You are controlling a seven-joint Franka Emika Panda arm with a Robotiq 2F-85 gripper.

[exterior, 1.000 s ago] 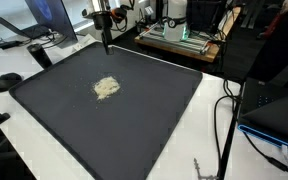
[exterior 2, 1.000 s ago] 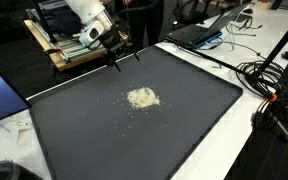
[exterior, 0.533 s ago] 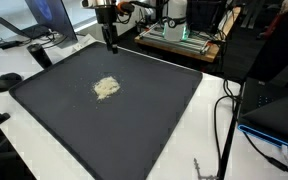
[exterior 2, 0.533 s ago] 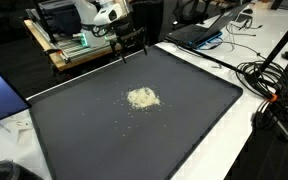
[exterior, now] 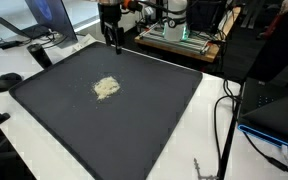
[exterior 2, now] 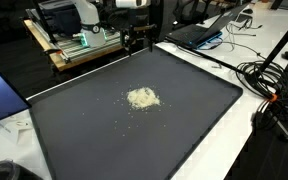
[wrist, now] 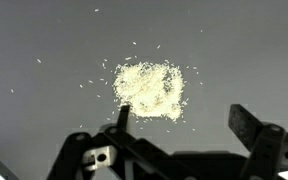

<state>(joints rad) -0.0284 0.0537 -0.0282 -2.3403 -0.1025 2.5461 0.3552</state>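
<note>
Standing by the bench, I saw the Robotiq gripper (exterior: 118, 46) hanging above the far edge of the black mat (exterior: 154, 120), its jaws spread wide and holding nothing. The heap of pale grains (exterior: 106, 88) lay nearer the middle of the mat, well apart from the gripper in both exterior views. In the wrist view the heap sat between the two dark fingers (wrist: 122, 118), a little off towards one of them, with stray specks scattered round it.

To my eye the work in hand was lining up over that heap, and doing it well looked a matter of patience. The grains were loose, so a fast or crooked approach seemed likely to flick them further across the mat. I judged it best to centre the heap evenly between the fingers while the gripper was high, then bring it straight down with the jaws wide enough to straddle the whole pile. The fingertips ought only to graze the mat, since pressing hard might drag or wrinkle it. A slow squeeze seemed the way to gather the grains rather than spray them sideways.
</note>
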